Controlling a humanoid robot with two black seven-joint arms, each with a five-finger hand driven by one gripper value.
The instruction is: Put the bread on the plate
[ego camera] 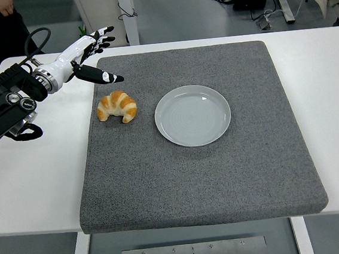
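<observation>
While the robot hand (88,54) hovers spread, a grey mat (222,176) covers the white table (36,176).

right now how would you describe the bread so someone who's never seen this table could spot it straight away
A large grey mat covers the middle of the white table. On the mat's left part, just left of the round pale plate and not touching it, lies the croissant, under the open left hand. It is the only golden-brown, crescent-shaped thing there.
</observation>
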